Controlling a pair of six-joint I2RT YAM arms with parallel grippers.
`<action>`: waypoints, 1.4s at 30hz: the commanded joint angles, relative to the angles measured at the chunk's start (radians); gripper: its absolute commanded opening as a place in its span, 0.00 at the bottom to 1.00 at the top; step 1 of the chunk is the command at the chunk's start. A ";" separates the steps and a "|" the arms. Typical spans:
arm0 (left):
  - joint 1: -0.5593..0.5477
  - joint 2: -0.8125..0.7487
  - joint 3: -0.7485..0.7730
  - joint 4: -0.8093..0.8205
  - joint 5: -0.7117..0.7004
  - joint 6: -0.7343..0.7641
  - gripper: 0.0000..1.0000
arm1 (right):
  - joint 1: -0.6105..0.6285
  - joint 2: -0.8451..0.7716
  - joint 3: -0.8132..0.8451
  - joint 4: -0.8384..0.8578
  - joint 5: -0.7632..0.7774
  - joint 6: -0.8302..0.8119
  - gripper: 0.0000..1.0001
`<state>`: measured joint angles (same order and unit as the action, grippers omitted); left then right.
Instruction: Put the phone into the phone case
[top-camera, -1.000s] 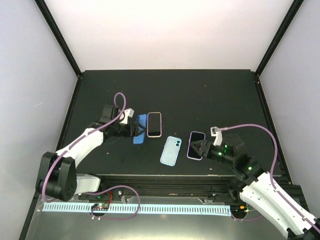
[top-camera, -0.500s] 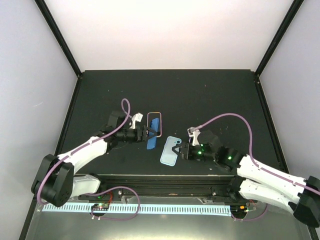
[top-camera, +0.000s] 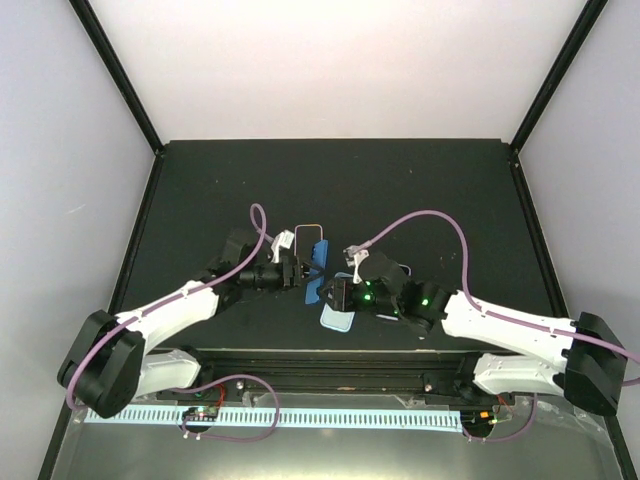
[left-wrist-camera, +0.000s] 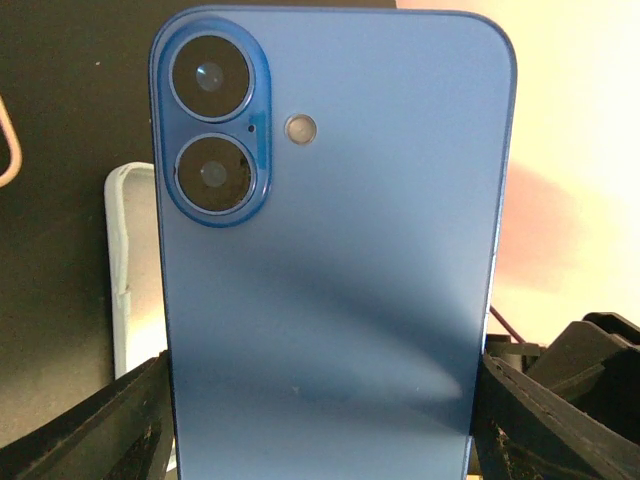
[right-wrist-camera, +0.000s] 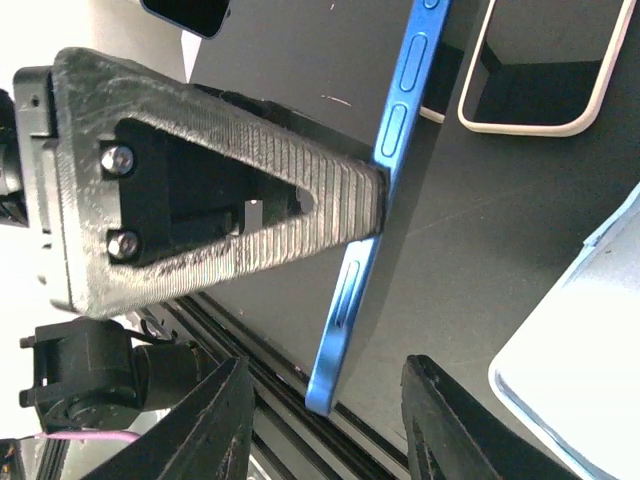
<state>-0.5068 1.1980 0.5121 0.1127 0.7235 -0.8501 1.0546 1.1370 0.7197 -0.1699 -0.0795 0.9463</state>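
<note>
The left claw (top-camera: 303, 270), mid-frame, pinches the blue phone (left-wrist-camera: 340, 280) by its long sides; it looks hard, thin and slippery.

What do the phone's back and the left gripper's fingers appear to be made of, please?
Phone: the blue back looks like frosted glass or coated metal, judging by its soft, even sheen; which is unclear. Left gripper fingers: black plastic, probably 3D-printed, given fine ridged layer lines.
</note>
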 joint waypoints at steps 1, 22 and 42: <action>-0.025 -0.025 0.004 0.100 -0.010 -0.043 0.49 | 0.006 0.030 0.033 0.022 0.043 0.006 0.41; -0.103 -0.033 0.015 0.067 -0.065 -0.017 0.78 | 0.008 -0.014 -0.015 -0.089 0.100 0.082 0.01; -0.104 0.091 -0.060 0.093 -0.112 0.148 0.81 | 0.008 -0.037 0.011 -0.402 0.168 0.247 0.01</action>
<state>-0.6102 1.2217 0.4915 0.1551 0.6243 -0.7380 1.0641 1.0588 0.6640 -0.5056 0.0349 1.1378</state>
